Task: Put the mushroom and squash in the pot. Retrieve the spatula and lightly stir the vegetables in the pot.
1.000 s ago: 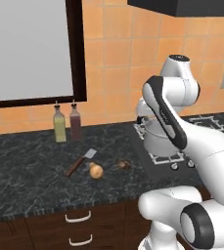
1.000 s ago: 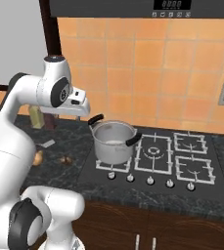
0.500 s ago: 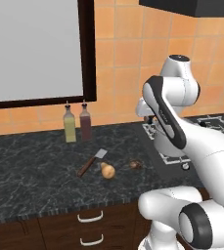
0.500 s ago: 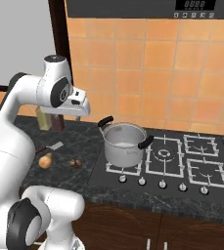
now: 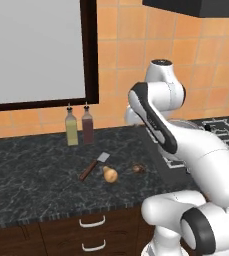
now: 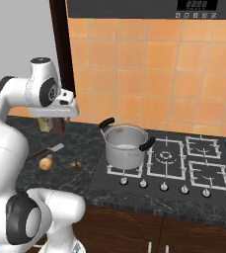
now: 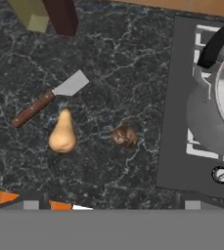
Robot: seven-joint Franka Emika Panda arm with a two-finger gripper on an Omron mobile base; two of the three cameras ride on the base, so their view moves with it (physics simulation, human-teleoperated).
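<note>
**Base drawn up to the counter; nothing yet picked up**

Over the last second the whole scene has slid across both base views: the base has driven, while the things lie unmoved. The mushroom (image 7: 124,136) and squash (image 7: 62,134) rest near each other on the dark counter (image 7: 113,63), the spatula (image 7: 49,97) just beyond the squash. The pot (image 6: 126,146) stands on the hob (image 6: 183,165), holding no vegetable. The arm hangs high above them; I cannot tell how the pincer's jaws stand. The reach for the mushroom now looks possible.
</note>
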